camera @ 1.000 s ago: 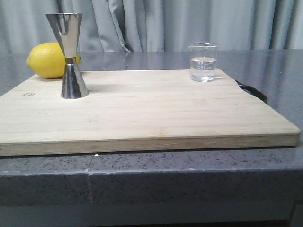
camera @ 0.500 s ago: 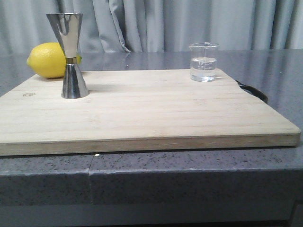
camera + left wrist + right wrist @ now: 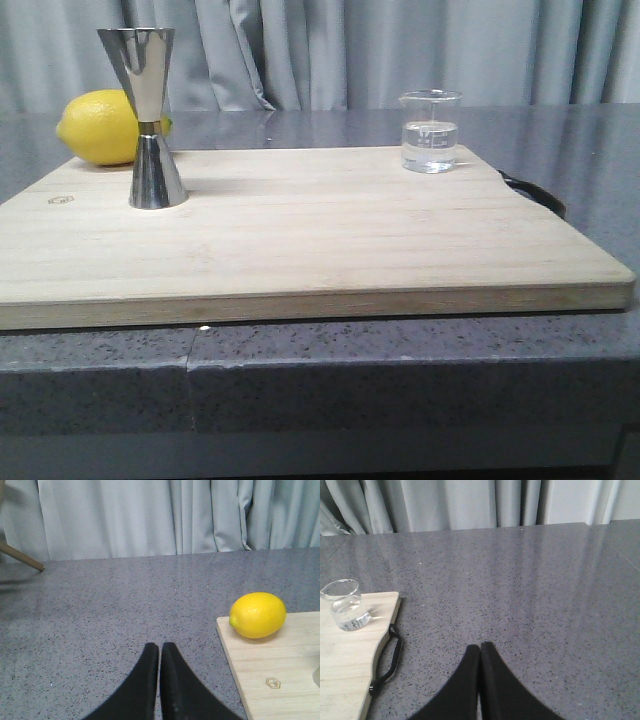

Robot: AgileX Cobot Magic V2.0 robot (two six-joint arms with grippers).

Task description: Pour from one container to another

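Observation:
A small clear glass beaker (image 3: 430,131) holding some clear liquid stands upright at the back right of the wooden board (image 3: 320,240); it also shows in the right wrist view as the beaker (image 3: 347,606). The tall steel hourglass jigger (image 3: 148,118) stands upright on the board's left part. Neither arm appears in the front view. My left gripper (image 3: 159,647) is shut and empty above the grey counter, left of the board. My right gripper (image 3: 480,648) is shut and empty above the counter, right of the board.
A yellow lemon (image 3: 105,127) lies behind the jigger at the board's back left corner, seen too as the lemon (image 3: 257,615). A black strap handle (image 3: 387,662) hangs off the board's right edge. Grey curtains (image 3: 400,50) close off the back of the speckled counter (image 3: 400,360).

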